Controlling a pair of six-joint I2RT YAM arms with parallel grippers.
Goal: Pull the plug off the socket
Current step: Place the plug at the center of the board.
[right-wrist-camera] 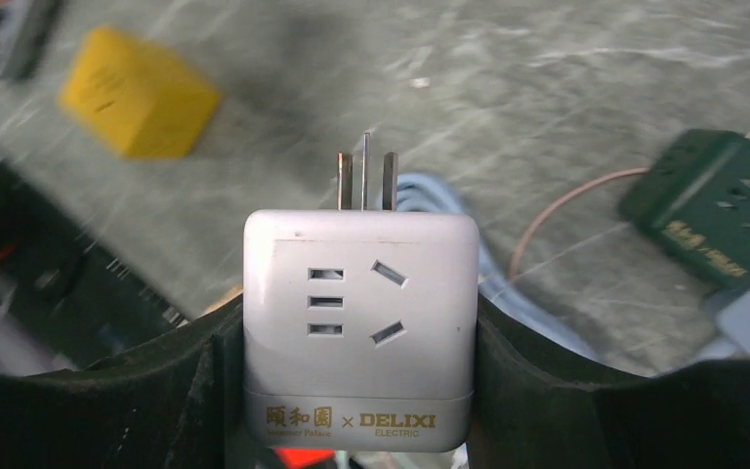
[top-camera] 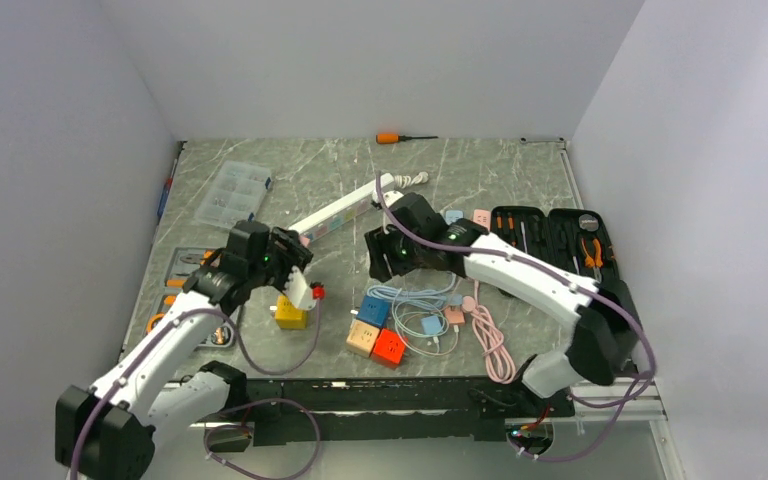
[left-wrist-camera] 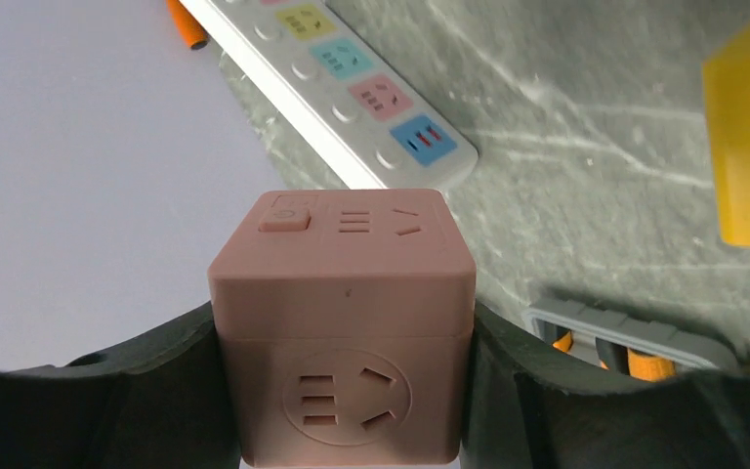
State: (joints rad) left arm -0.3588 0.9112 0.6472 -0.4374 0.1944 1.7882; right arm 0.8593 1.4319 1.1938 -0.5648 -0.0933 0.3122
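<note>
The left hand (left-wrist-camera: 344, 415) clamps a pink socket cube (left-wrist-camera: 342, 283). The right hand (right-wrist-camera: 359, 415) grips the white plug (right-wrist-camera: 359, 303), its prongs (right-wrist-camera: 365, 174) bare. Best to bring them straight together, without twisting.

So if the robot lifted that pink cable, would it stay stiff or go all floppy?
Probably floppy: the pink cable lies in loose, wiggly loops. It looks thin, so it is likely light. One end sits by the blue cables, so it might tug them along.
</note>
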